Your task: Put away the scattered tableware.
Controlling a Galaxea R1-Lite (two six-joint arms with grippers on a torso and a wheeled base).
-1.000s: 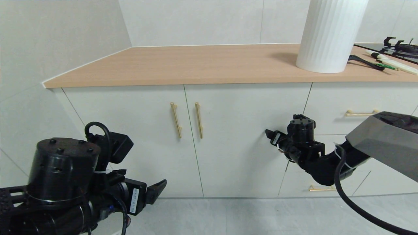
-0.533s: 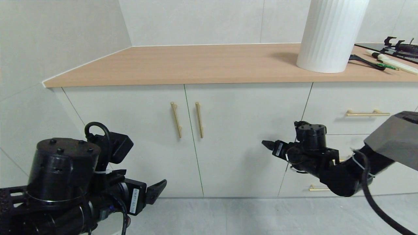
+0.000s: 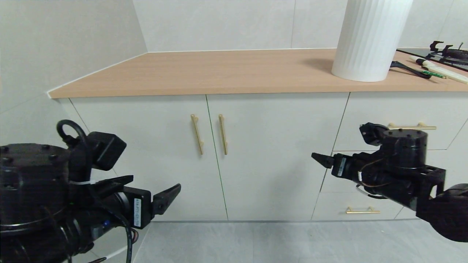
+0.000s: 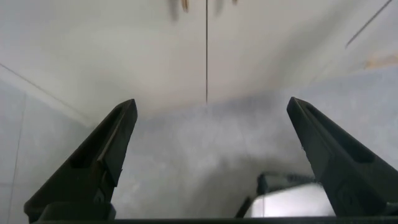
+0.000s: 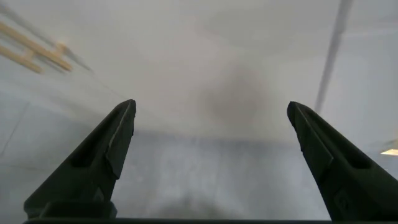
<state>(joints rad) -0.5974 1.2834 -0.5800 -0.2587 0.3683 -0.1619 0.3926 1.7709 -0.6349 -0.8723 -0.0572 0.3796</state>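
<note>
Tableware (image 3: 433,74) lies on the table (image 3: 219,73), up and right of our wide right tool (image 5: 211,158), farther than our wide left tool (image 4: 211,158).

worktop (image 3: 219,71): you see a bare wooden top meeting the tiled wall | right end: tall white ribbed cylinder (image 3: 369,40), upright | just beside it, farther right: black utensil (image 3: 406,68), green-handled utensil (image 3: 435,75), cream utensil (image 3: 448,74), all lying flat, close together
</note>
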